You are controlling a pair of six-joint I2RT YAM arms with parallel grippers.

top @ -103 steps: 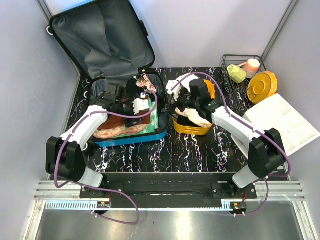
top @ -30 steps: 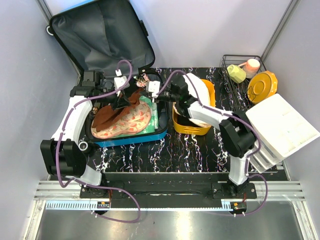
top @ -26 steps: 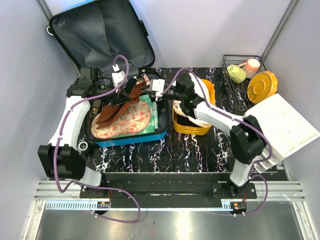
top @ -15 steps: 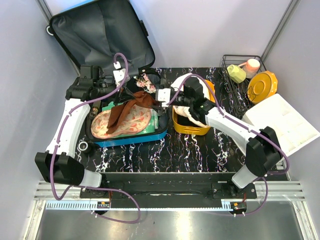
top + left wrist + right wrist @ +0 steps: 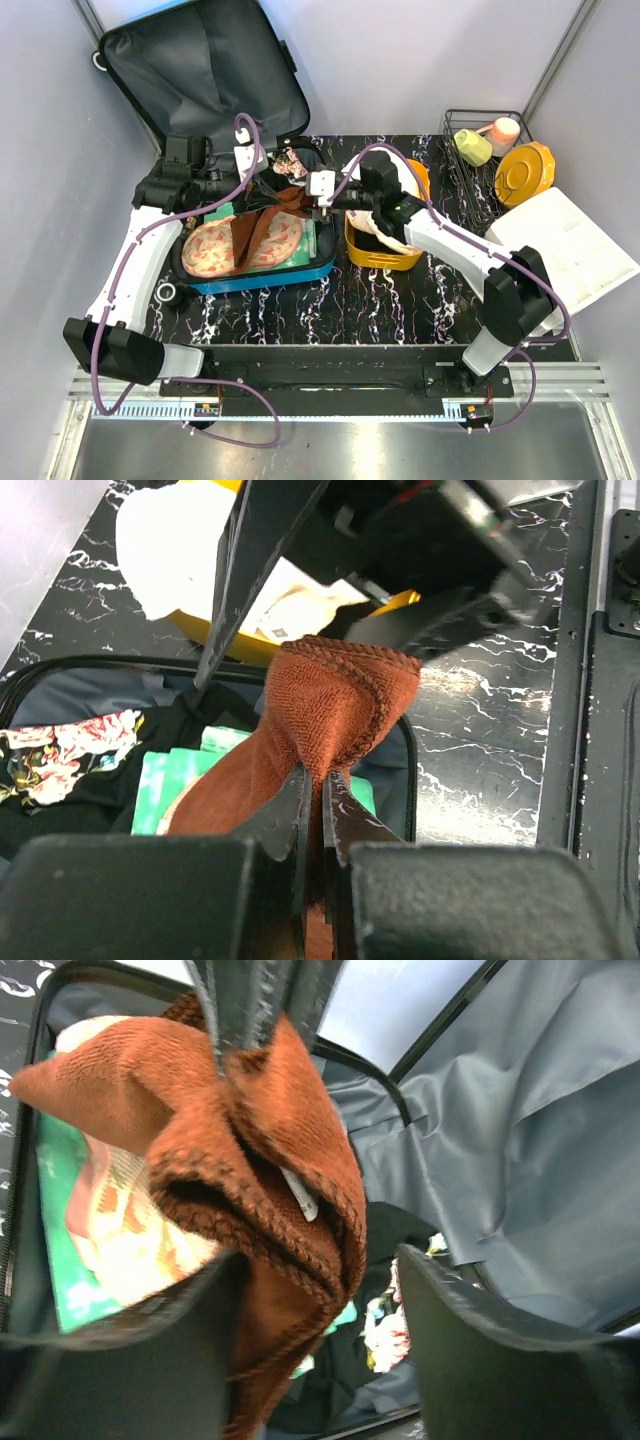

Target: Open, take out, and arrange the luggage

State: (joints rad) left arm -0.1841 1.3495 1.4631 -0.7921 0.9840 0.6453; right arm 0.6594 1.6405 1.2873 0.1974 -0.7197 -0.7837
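Observation:
The luggage (image 5: pixel 255 275) lies open on the table, its blue base toward me and its grey-lined lid (image 5: pixel 200 70) leaning on the back wall. My left gripper (image 5: pixel 315 780) is shut on a brown knitted cloth (image 5: pixel 330 695) and holds it bunched above the case's right half. From the right, my right gripper (image 5: pixel 320 1260) stands open, with the brown cloth (image 5: pixel 270 1150) hanging between its fingers (image 5: pixel 130 1350). In the top view the left gripper (image 5: pixel 268 188) and right gripper (image 5: pixel 305 195) meet at the cloth (image 5: pixel 285 203).
Inside the case lie a peach patterned cloth (image 5: pixel 220 250), a green item (image 5: pixel 310 240) and a black floral garment (image 5: pixel 292 160). An orange basket (image 5: pixel 385 258) with white cloth stands right of the case. Further right are a wire rack (image 5: pixel 470 190) with cups, an orange disc (image 5: pixel 527 172) and a white tray (image 5: pixel 565 245).
My left gripper has pulled the brown cloth up, off the peach cloth. The right gripper has come in around the cloth with its jaws apart.

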